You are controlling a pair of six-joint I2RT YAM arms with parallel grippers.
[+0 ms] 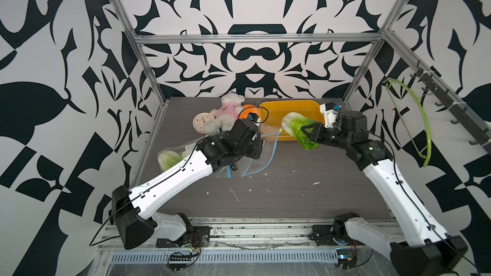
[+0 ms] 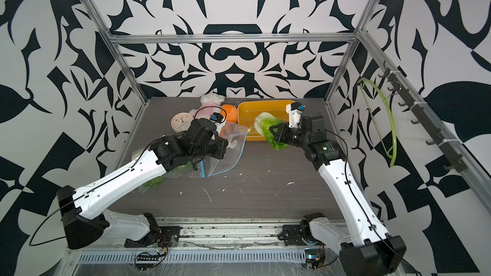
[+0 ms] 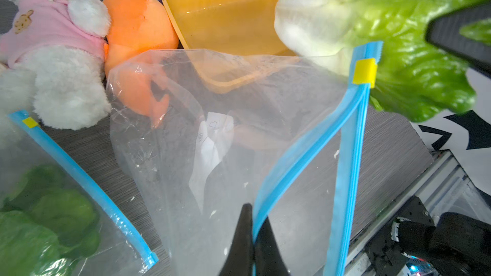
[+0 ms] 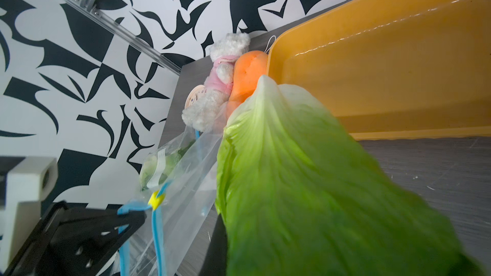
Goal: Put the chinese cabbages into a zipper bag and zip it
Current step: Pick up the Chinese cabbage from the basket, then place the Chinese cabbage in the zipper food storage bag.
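My right gripper (image 1: 306, 137) is shut on a chinese cabbage (image 1: 293, 126), a pale-stemmed head with green frilly leaves, held in the air over the front edge of the yellow tray. The same cabbage (image 4: 305, 181) fills the right wrist view and hides the fingers there. My left gripper (image 3: 252, 237) is shut on one blue lip of a clear zipper bag (image 3: 225, 134), whose mouth gapes toward the cabbage (image 3: 372, 22). The bag's yellow slider (image 3: 364, 72) sits at the far end of the strip. A second clear bag (image 1: 170, 158) at the left holds green cabbage.
A yellow tray (image 1: 314, 107) stands at the back right. A white teddy in pink (image 1: 229, 111), an orange plush toy (image 1: 248, 108) and a round dial (image 1: 204, 122) crowd the back middle. A green hanger (image 1: 422, 118) hangs on the right wall. White crumbs dot the table.
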